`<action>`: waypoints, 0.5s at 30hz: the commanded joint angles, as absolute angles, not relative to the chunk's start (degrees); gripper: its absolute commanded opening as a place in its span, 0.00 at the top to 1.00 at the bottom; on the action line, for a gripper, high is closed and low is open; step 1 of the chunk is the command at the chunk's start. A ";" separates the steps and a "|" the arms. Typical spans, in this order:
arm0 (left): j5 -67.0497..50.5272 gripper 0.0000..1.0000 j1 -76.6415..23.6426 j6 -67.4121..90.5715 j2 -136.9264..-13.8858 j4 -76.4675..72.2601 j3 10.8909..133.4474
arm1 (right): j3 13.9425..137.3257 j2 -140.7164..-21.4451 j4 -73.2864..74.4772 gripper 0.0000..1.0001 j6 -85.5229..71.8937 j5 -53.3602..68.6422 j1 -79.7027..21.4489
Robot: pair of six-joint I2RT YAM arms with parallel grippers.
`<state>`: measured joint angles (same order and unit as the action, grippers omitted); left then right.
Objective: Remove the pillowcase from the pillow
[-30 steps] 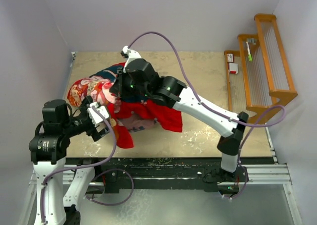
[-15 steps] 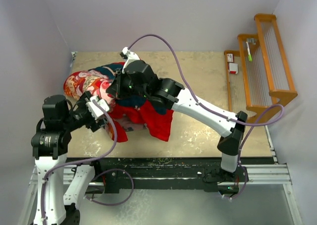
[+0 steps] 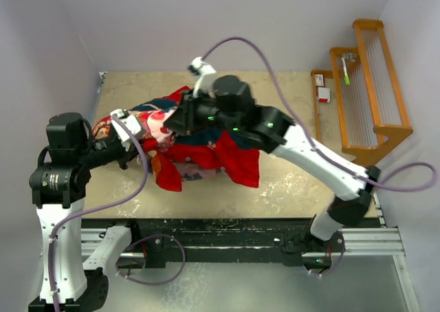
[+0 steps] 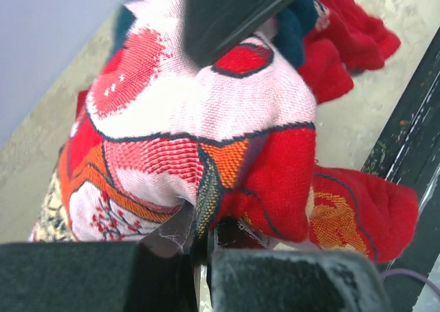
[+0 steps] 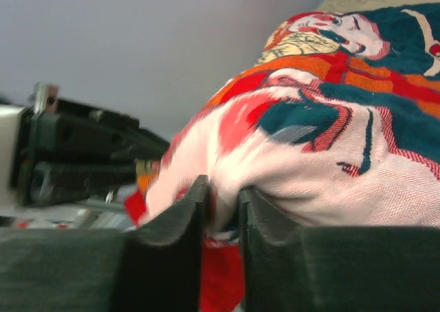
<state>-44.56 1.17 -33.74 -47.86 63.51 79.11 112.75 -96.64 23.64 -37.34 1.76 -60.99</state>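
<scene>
The red-orange printed pillowcase [image 3: 206, 157] hangs bunched above the table's left half; the pillow is hidden. My left gripper [image 3: 140, 158] is at the bundle's left end. In the left wrist view this gripper [image 4: 203, 249] is shut on a thin hem of the pillowcase [image 4: 206, 119]. My right gripper [image 3: 174, 124] is over the top of the bundle. In the right wrist view its jaws [image 5: 223, 202] stand a little apart, with a pale fold of the pillowcase [image 5: 330, 119] loose in the gap and red cloth showing through below.
A wooden rack [image 3: 371, 85] stands along the right wall. The beige table [image 3: 295, 106] ends at a black rail [image 3: 240, 224] in front. Walls close in on the left and back. The left gripper's body [image 5: 82, 154] shows close by in the right wrist view.
The left gripper has closed on the pillowcase's edge. The right gripper's jaws have parted, and that arm has shifted right and up. The red cloth has spread toward the right.
</scene>
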 commanded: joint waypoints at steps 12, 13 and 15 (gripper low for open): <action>-42.03 1.00 1.32 -22.68 -55.80 58.11 96.16 | 86.13 -65.20 29.07 0.18 -26.02 -0.81 -51.77; -41.33 1.00 1.32 -22.74 -56.22 58.06 97.03 | 84.03 -63.38 29.21 0.16 -26.89 -2.12 -51.77; -39.79 1.00 1.32 -23.28 -56.86 58.17 98.65 | 79.51 -59.81 29.33 0.15 -29.36 -5.13 -51.77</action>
<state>-41.32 1.10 -24.47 -56.99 64.84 92.53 86.19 -64.66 27.38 -27.86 2.07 -51.79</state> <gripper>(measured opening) 0.026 0.836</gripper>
